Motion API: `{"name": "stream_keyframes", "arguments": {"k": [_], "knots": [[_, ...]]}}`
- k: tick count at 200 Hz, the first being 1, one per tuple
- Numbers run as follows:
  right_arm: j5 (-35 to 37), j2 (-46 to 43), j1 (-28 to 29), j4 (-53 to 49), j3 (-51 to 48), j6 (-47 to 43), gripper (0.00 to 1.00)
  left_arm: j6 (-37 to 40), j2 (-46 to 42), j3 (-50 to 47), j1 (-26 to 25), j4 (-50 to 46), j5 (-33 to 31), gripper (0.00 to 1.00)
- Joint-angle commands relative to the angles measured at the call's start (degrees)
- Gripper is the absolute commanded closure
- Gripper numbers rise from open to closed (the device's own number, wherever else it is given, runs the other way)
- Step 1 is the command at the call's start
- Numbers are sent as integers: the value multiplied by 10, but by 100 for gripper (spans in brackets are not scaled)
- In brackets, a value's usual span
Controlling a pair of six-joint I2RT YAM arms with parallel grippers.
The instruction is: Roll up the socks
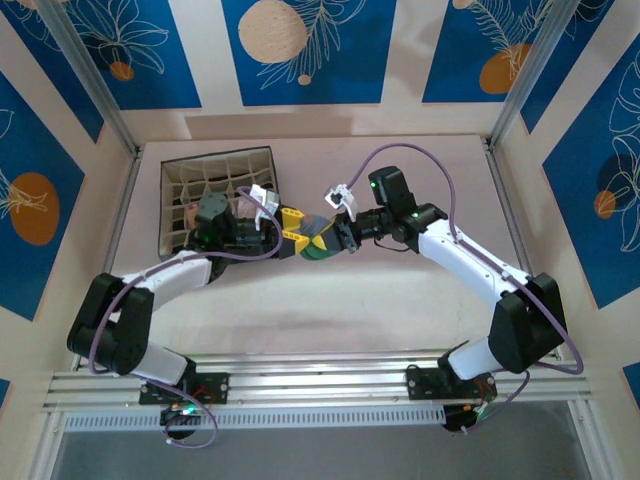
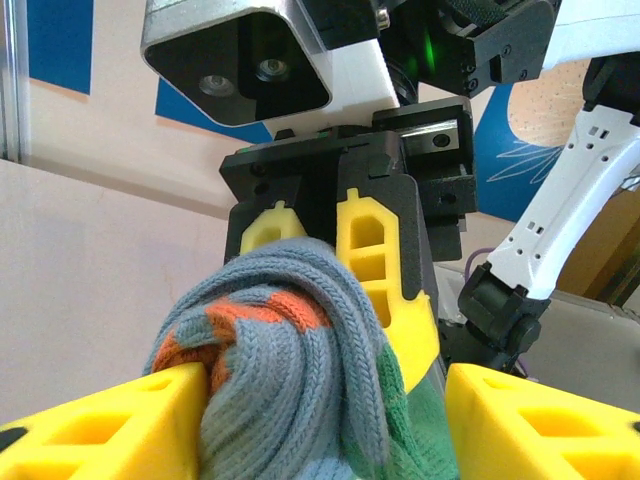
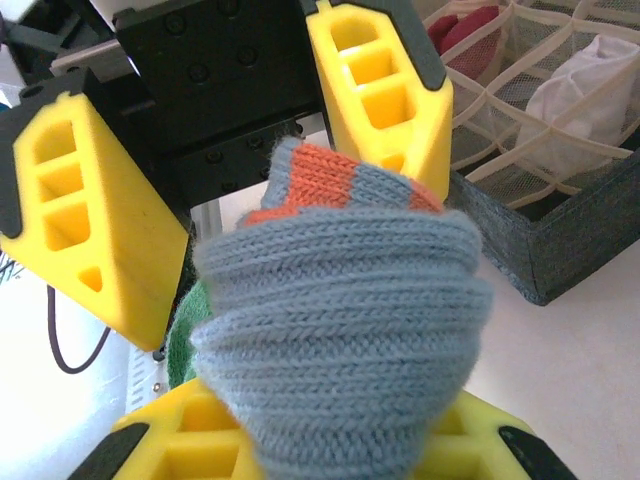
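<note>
The two arms meet nose to nose above the middle of the tabletop (image 1: 400, 290), just right of a fabric organiser box (image 1: 262, 158) with a grid of compartments. Between them, lifted off the surface, is the grey-blue sock (image 2: 300, 390), bunched into a thick, twisted bundle. Its orange cuff band shows at the left of the bundle and its green toe hangs at the lower right.

The right gripper (image 1: 334, 237) has it. From the left wrist view, its yellow fingers (image 2: 375, 250) stand close together with the knit pinched in the narrow gap between them. The sock swells out toward the camera from that pinch.

The left gripper (image 1: 292, 225) faces it with its fingers (image 3: 90, 210) spread wide, one on either side of the bundle. The orange cuff lies against the upper one in the right wrist view. In its own camera the fabric touches the finger at the lower left and stands apart from the one at the lower right. So it straddles the sock rather than clamping it.

In the organiser box beside them, a white sock (image 3: 590, 90) sits bundled in one compartment. A piece of maroon fabric (image 3: 465, 25) lies in a compartment further back, possibly part of another sock, though too little of it shows to tell.
</note>
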Motion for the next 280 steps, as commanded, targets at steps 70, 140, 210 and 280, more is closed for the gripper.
{"name": "stream_keyframes", "arguments": {"k": [70, 140, 210, 280], "knots": [[112, -68, 40, 141, -41, 22, 100, -8, 16, -9, -1, -44, 3, 34], [154, -99, 56, 195, -81, 39, 100, 9, 22, 4, 0, -103, -43, 31], [-39, -77, 35, 217, -65, 66, 100, -47, 24, -2, 4, 69, 33, 34], [-211, -38, 24, 129, -13, 38, 100, -227, 65, 10, 24, 321, 116, 50]]}}
